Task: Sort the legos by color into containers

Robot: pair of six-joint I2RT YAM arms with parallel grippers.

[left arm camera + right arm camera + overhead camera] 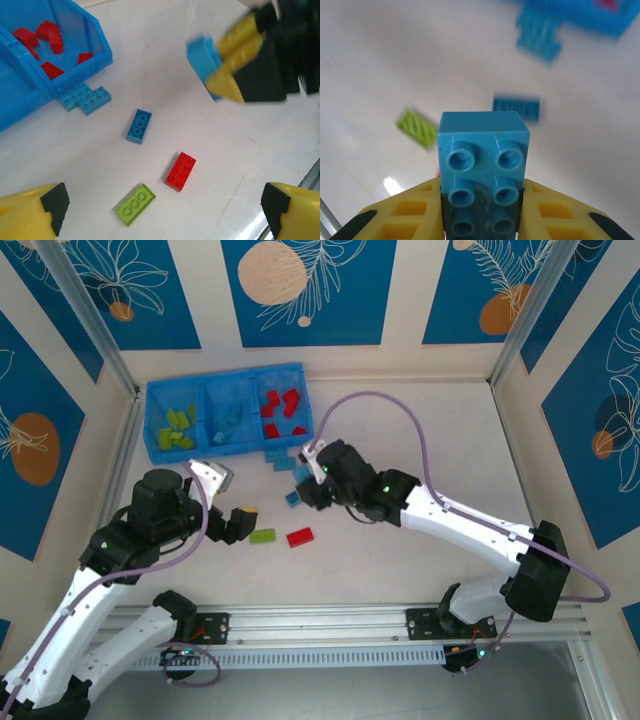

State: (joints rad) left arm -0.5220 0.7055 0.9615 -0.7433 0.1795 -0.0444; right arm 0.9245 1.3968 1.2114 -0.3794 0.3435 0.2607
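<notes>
Aluminium rail (pixel 320 625), white tabletop (pixel 430 430), red lego (pixel 299 537), blue leaf-patterned wall panels (pixel 350 300)

- Looked like a robot lab cell: white tabletop (pixel 460 440), walled by blue printed panels (pixel 330 300).
- Aluminium mounting rail (pixel 320 622) ran along the near edge.
</notes>
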